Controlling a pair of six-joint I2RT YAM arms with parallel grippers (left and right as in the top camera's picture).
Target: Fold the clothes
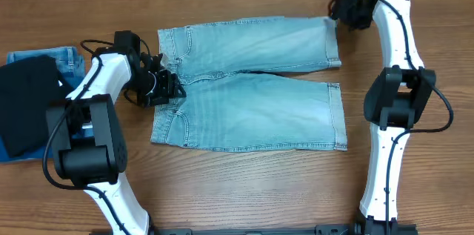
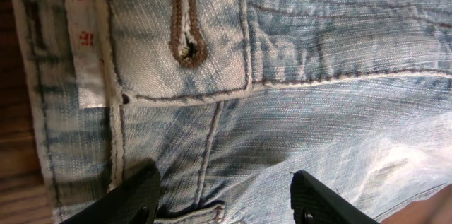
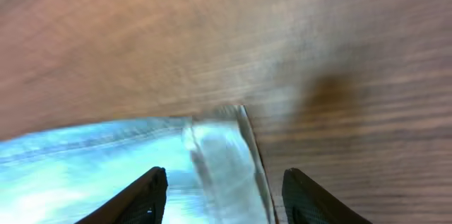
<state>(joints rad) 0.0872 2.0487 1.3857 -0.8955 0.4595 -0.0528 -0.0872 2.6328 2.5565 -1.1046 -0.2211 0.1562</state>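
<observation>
The wooden table carries the shorts, spread flat near its middle, with the waistband to the left and both legs running right. The left gripper is low over the waistband near the buttonhole, its fingers spread wide with denim lying between them, nothing pinched. The right gripper hangs over the outer hem corner of the upper leg, fingers likewise wide apart. At the table's left edge a black garment lies over folded darker jeans.
</observation>
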